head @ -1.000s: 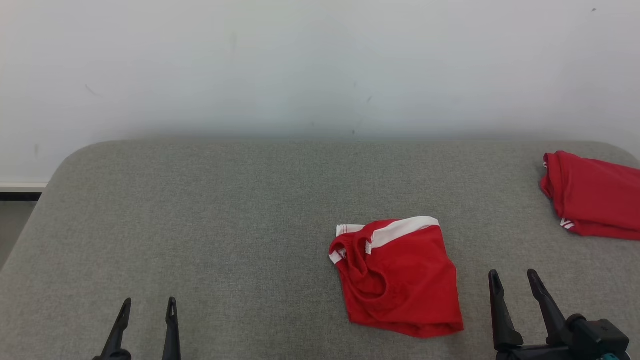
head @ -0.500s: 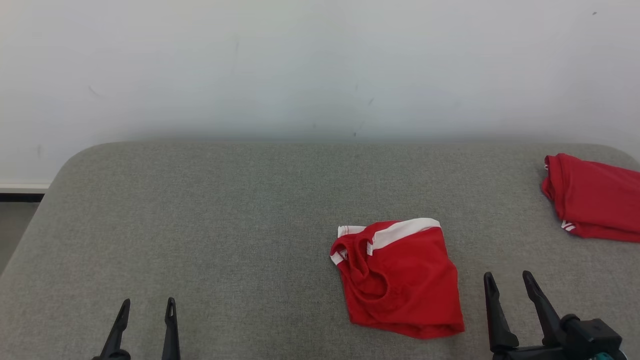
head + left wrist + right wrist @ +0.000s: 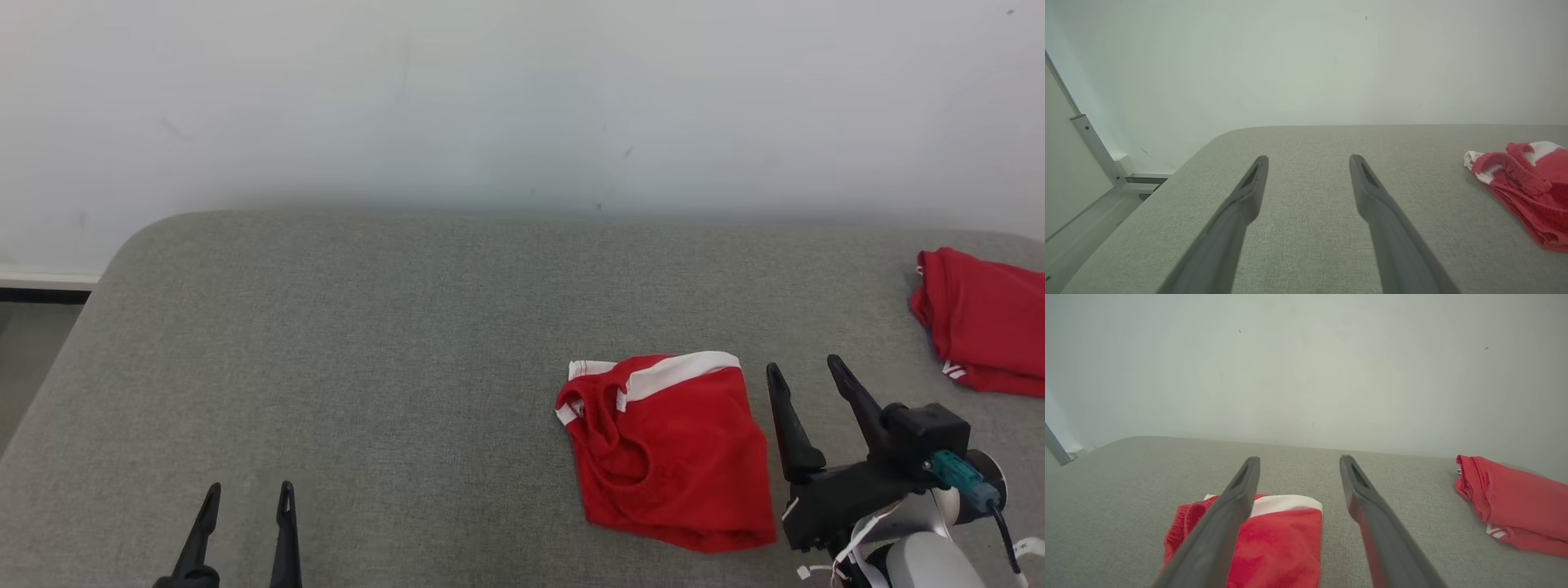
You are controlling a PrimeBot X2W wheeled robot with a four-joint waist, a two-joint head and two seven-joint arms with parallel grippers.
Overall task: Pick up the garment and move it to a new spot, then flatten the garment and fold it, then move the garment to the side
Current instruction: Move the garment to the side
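The crumpled red knit garment with white band [image 3: 669, 457] is lying on the grey fabric surface [image 3: 367, 343] just left of the released, empty right jaws, while the left jaws, likewise released, are hanging well apart.

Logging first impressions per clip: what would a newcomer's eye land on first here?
The crumpled red garment with a white band lies right of centre on the grey fabric surface. The right gripper, jaws open, sits just to its right. A second red cloth bundle lies at the far right edge.
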